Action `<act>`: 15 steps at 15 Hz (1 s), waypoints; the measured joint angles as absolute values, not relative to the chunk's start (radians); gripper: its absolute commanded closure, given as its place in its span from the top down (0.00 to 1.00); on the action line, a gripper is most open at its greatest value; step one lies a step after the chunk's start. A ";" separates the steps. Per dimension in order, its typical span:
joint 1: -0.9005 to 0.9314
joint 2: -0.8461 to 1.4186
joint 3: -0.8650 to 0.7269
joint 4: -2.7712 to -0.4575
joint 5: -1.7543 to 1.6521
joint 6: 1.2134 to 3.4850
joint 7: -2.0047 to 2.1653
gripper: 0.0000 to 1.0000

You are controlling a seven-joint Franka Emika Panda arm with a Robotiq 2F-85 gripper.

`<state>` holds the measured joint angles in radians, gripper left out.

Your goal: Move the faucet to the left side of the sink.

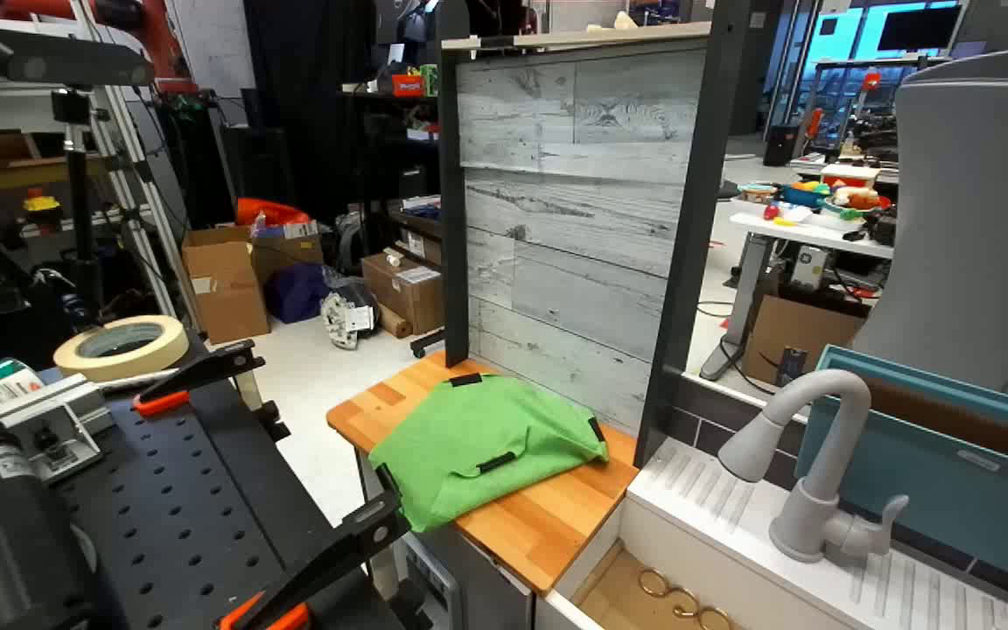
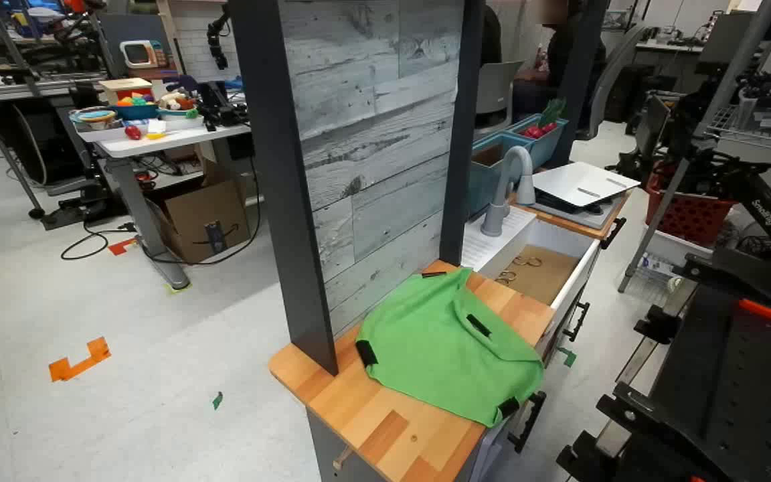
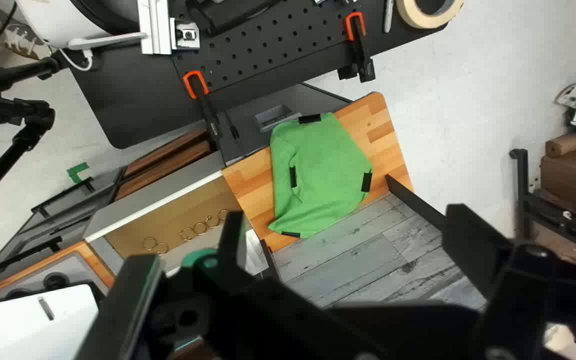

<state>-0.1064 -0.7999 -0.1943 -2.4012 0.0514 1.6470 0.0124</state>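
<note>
My gripper [image 3: 347, 220] loomed dark along the lower part of the wrist view, its fingers spread wide apart, one near eight o'clock and the other near four. Above the gap I looked down on a green cloth [image 3: 318, 170] with black strips, lying over the orange-wood countertop [image 3: 385, 142]. From that cloth the sink [image 3: 168, 215] lay between eight and nine o'clock, with gold-coloured rings [image 3: 194, 230] on its tan floor. A black perforated bench [image 3: 253, 55] filled the stretch around eleven and twelve, and a roll of masking tape [image 3: 428, 21] lay at its edge between one and two.

I found the faucet [image 1: 828, 468] in both exterior views, upright on the white ribbed ledge [image 1: 915, 577] along the sink. In an exterior view it stood at three o'clock from the cloth, its spout curling over towards eight and its small lever handle [image 1: 885, 525] on the three o'clock side. A blue-green bin [image 1: 941, 486] was just behind it, and a grey wood-grain panel [image 1: 574, 210] rose between twelve and one from the cloth. In an exterior view a white board [image 2: 586, 181] lay at three o'clock from the faucet.
</note>
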 measured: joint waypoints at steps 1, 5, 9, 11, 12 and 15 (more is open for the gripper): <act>-0.106 -0.800 -0.194 -2.401 0.051 1.647 0.012 1.00; -0.106 -0.801 -0.194 -2.401 0.051 1.647 0.012 1.00; -0.106 -0.796 -0.192 -2.407 0.051 1.659 0.008 1.00; -0.106 -0.769 -0.192 -2.414 0.051 1.703 0.000 1.00; -0.106 -0.743 -0.192 -2.417 0.051 1.739 -0.002 1.00; -0.106 -0.617 -0.192 -2.415 0.051 1.864 -0.003 1.00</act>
